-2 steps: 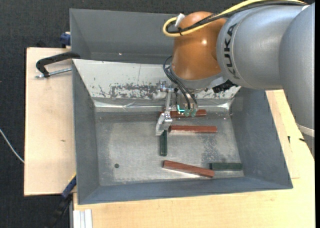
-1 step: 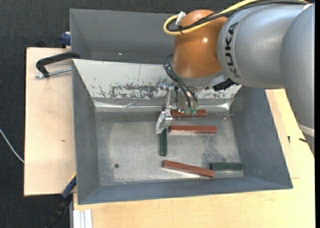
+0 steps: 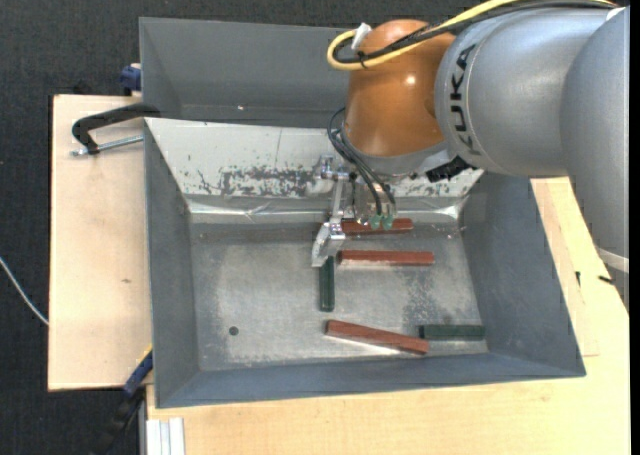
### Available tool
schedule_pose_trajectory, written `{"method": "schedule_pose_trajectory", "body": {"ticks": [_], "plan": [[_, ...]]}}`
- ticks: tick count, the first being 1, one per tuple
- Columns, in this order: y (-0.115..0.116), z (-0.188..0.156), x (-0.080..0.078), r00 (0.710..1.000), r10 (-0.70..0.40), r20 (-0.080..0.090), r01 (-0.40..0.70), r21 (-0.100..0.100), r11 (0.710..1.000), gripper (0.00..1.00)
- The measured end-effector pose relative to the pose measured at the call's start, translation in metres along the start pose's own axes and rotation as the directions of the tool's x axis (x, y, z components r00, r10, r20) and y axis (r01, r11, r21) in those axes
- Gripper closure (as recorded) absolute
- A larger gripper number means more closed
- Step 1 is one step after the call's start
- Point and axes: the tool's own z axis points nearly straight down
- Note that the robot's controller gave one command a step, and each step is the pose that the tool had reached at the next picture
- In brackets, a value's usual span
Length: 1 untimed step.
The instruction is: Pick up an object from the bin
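Observation:
My gripper point(image 3: 327, 240) hangs low near the middle of the bin, close to the back wall. Its tip is just above the upper end of a dark green stick point(image 3: 326, 289) that lies pointing toward the front. A red-brown stick point(image 3: 388, 258) lies flat just right of the tip. Another red-brown stick point(image 3: 385, 226) lies behind it, its left end hidden by the gripper body. I see nothing held.
Near the front wall lie a longer red-brown stick point(image 3: 375, 337), slightly slanted, and a short dark green stick point(image 3: 452, 332) to its right. The arm and its orange cover overhang the bin's back right.

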Motion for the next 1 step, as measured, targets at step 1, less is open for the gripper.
{"method": "schedule_pose_trajectory", "body": {"ticks": [1], "plan": [[0.0331, -0.0077, 0.0184, 0.997, 0.072, -0.002, -0.072, 0.001, 0.997, 0.0]]}}
